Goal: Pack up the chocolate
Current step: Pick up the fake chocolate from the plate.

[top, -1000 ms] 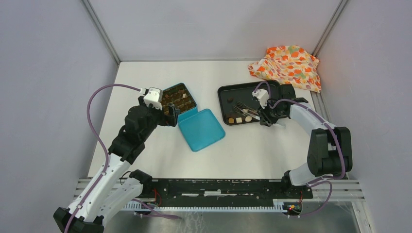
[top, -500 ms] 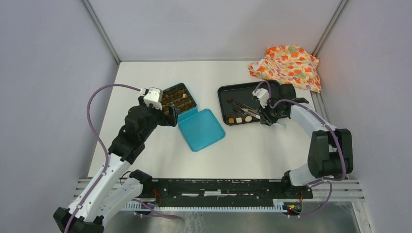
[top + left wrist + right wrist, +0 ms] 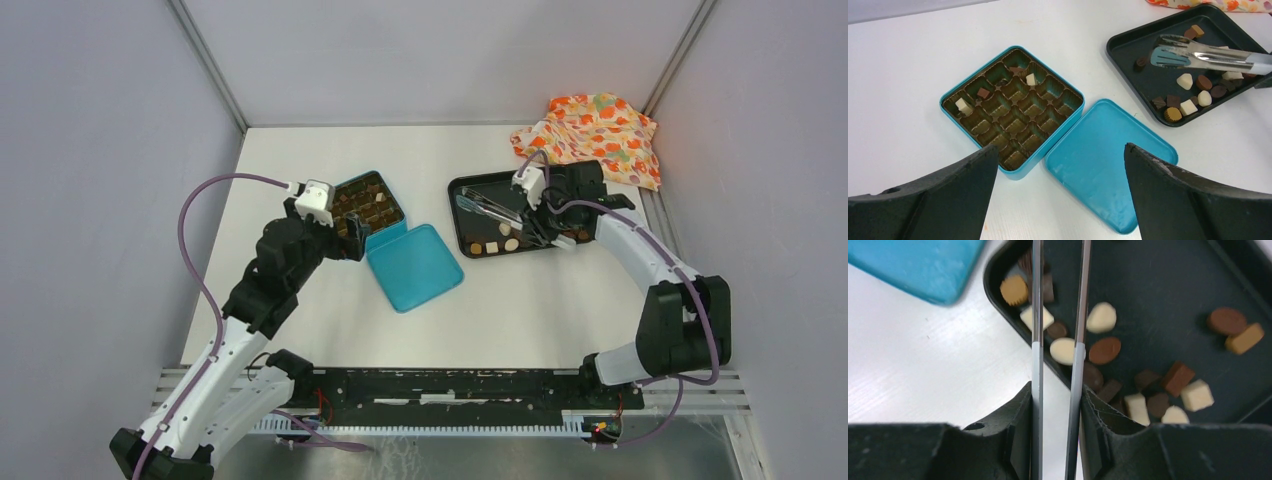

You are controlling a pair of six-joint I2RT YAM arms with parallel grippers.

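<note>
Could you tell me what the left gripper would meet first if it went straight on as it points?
Probably the blue lid lying beside the tin; the left gripper is open, depth unclear.

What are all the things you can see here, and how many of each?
chocolates in the tray: more than a dozen, dark brown, light brown and cream, loose in the black tray
chocolates in the tin: a few, brown and cream, each in its own pocket
tin: one, teal with a brown pocketed liner, open, middle of the table
lid: one, teal, lying flat right beside the tin
black tray: one, black, right of the tin
tongs: one, metal, held over the black tray
cloth: one, orange and flowery, far right corner
table: one, white
left arm: one, black and white, jaws open above the tin's near side
right arm: one, black and white, jaws shut on the tongs
</note>
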